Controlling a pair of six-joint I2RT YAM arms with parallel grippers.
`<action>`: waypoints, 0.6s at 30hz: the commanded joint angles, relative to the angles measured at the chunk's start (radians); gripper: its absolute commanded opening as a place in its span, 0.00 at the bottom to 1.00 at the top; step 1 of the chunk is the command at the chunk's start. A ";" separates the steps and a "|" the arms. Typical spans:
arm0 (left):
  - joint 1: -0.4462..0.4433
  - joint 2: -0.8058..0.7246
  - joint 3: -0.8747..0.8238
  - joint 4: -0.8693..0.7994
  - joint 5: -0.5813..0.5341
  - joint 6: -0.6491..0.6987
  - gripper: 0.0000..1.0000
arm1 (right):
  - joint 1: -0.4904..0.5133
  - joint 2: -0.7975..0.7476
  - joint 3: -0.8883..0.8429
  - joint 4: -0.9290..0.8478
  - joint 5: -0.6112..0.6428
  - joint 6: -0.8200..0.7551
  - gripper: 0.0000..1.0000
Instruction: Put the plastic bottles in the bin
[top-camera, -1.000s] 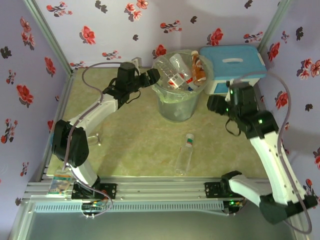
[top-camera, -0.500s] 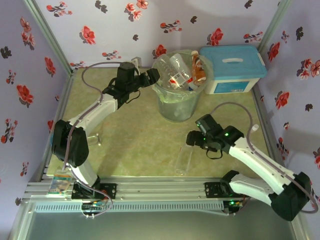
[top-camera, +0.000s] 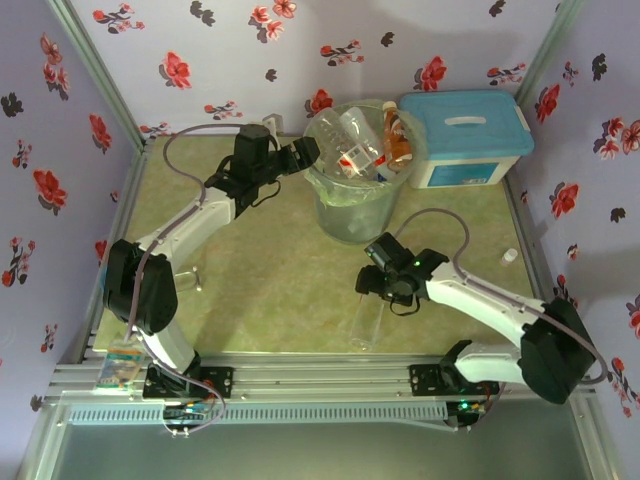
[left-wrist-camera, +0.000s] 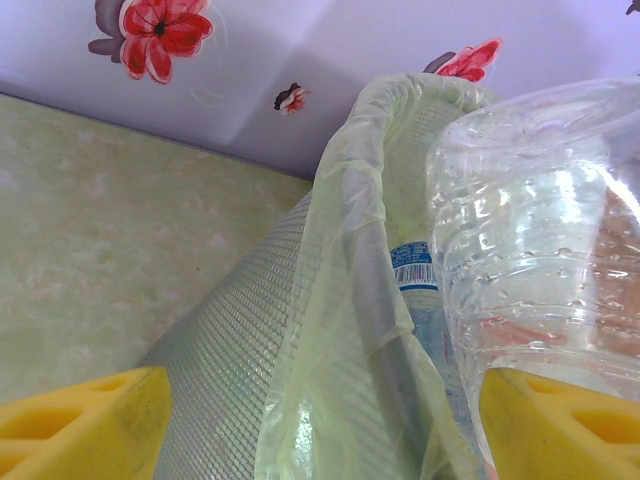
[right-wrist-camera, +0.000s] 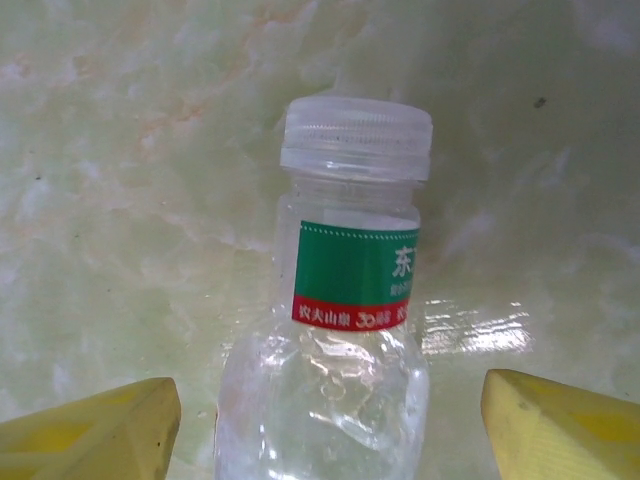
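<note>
Top external shows the right hand swung down from the far-right corner of the bench onto 1 clear bottle near the near edge, spread open astride its neck: grasp comes next. Left hand, spread, waits at the bin rim.

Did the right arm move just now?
Yes. The right arm swung away from the white plastic box with the light-blue lid, down-left in the top view, to the clear plastic bottle.
</note>
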 joint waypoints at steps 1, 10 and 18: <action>0.006 -0.028 0.008 -0.008 -0.005 0.017 0.81 | 0.007 0.033 -0.017 0.054 0.024 0.005 0.78; 0.006 -0.029 0.014 -0.008 -0.005 0.022 0.81 | -0.019 0.120 -0.013 0.165 0.110 -0.008 0.70; 0.008 -0.028 0.014 -0.012 -0.004 0.028 0.81 | -0.025 0.186 -0.014 0.192 0.141 -0.034 0.57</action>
